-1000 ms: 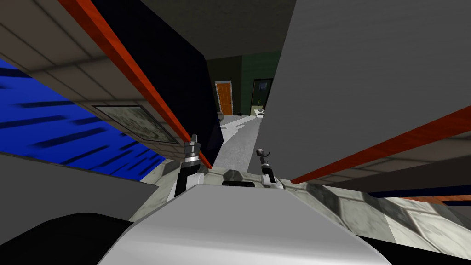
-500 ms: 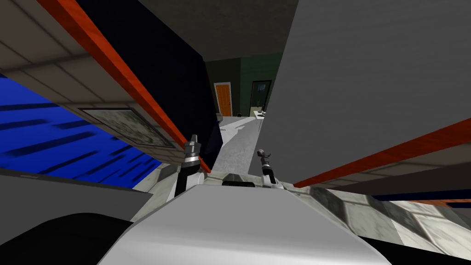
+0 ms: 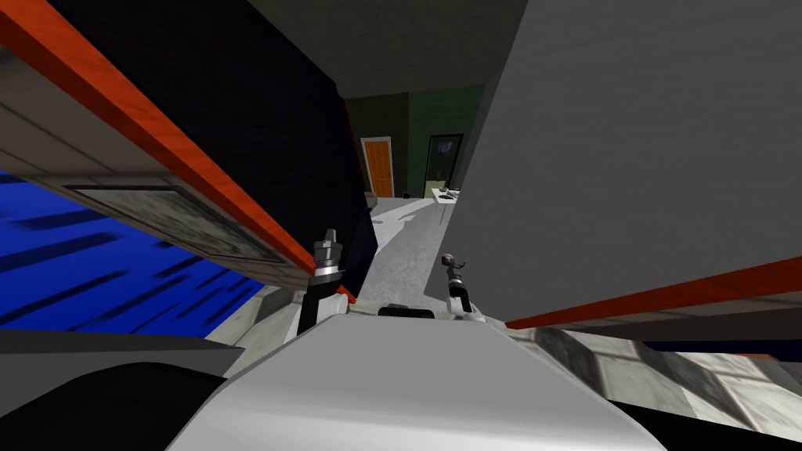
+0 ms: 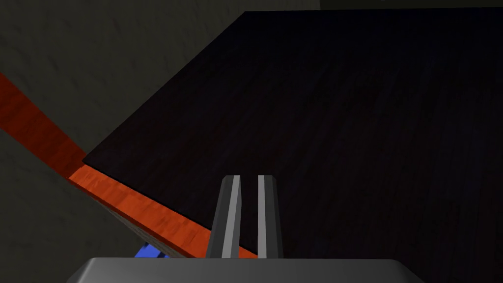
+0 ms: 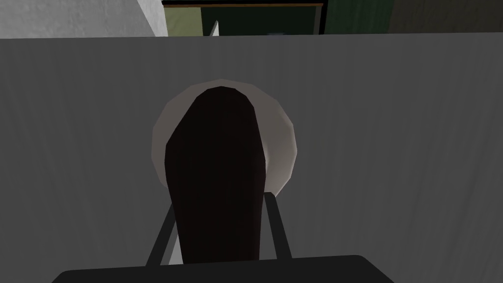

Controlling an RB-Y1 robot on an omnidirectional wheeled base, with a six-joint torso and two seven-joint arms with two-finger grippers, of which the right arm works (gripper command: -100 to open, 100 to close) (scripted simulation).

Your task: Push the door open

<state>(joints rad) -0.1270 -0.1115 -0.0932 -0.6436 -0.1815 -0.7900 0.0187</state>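
Had right gripper (image 5: pixel 219 202) clamped on the dark handle (image 5: pixel 216 157) of the grey door (image 5: pixel 393 147) (left gripper (image 4: pixel 249 179) pinched narrow, empty, facing a dark surface (image 4: pixel 344 123)).

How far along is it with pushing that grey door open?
Partly done: the grey door stands ajar, hallway floor showing past its edge. In hand: the right gripper clasps the dark handle. Left to do: pushing it wider, judging by the narrow gap. The left gripper is shut, facing a dark panel.
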